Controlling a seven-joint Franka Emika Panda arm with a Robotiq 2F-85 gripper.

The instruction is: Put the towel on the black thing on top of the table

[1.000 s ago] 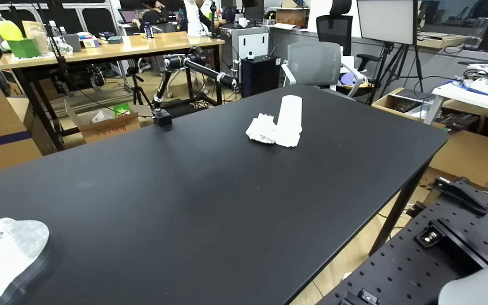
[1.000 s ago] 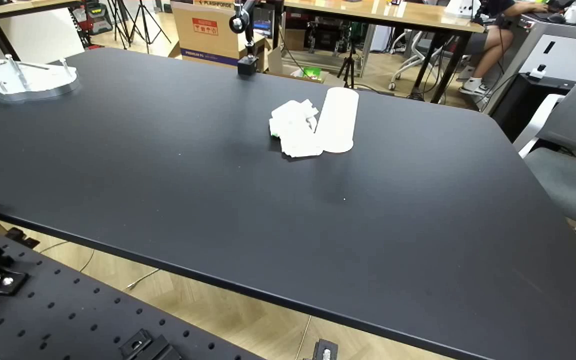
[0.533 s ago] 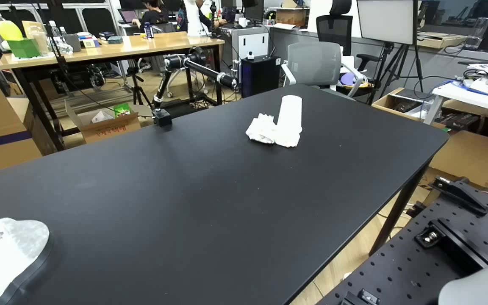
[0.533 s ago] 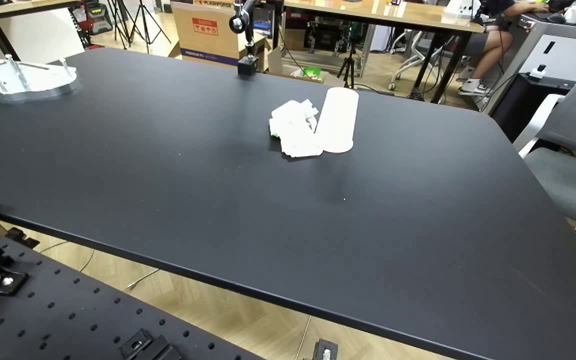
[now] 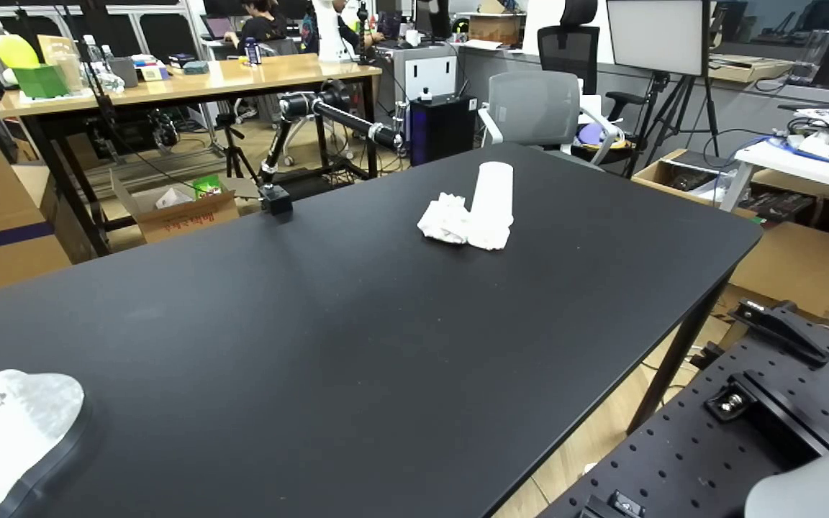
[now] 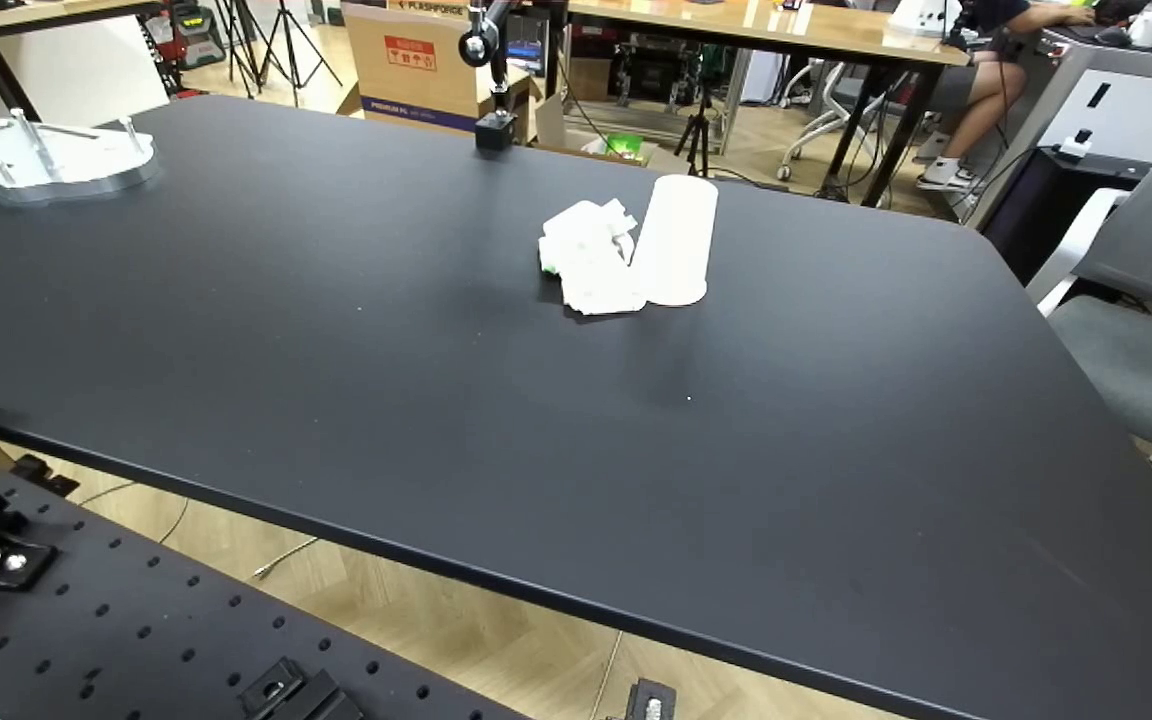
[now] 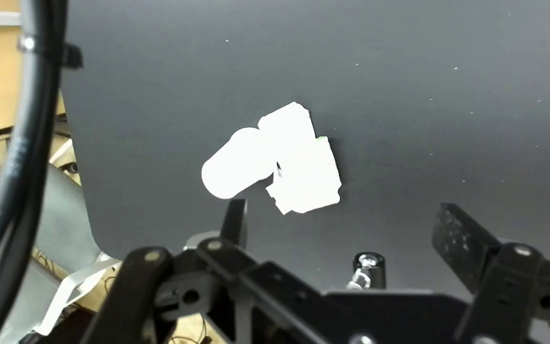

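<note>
A white crumpled towel lies on the black table, against a white tapered cup that looks upside down. The towel (image 5: 445, 218) (image 6: 591, 260) and the cup (image 5: 494, 188) (image 6: 678, 238) show in both exterior views. In the wrist view the towel (image 7: 306, 179) and the cup (image 7: 237, 165) are overexposed, lying beyond the fingers. My gripper (image 7: 342, 208) is open and empty; it is out of both exterior views. A black block (image 5: 275, 200) (image 6: 495, 131) on the table's far edge carries a jointed black arm. Which black thing is meant, I cannot tell.
A pale plate with upright metal pins (image 5: 22, 414) (image 6: 46, 155) sits at one end of the black table (image 5: 357, 374). A perforated black mount (image 5: 731, 432) stands along the near edge. A grey chair (image 5: 535, 108) is close to the table's end. A cable (image 7: 22, 143) crosses the wrist view.
</note>
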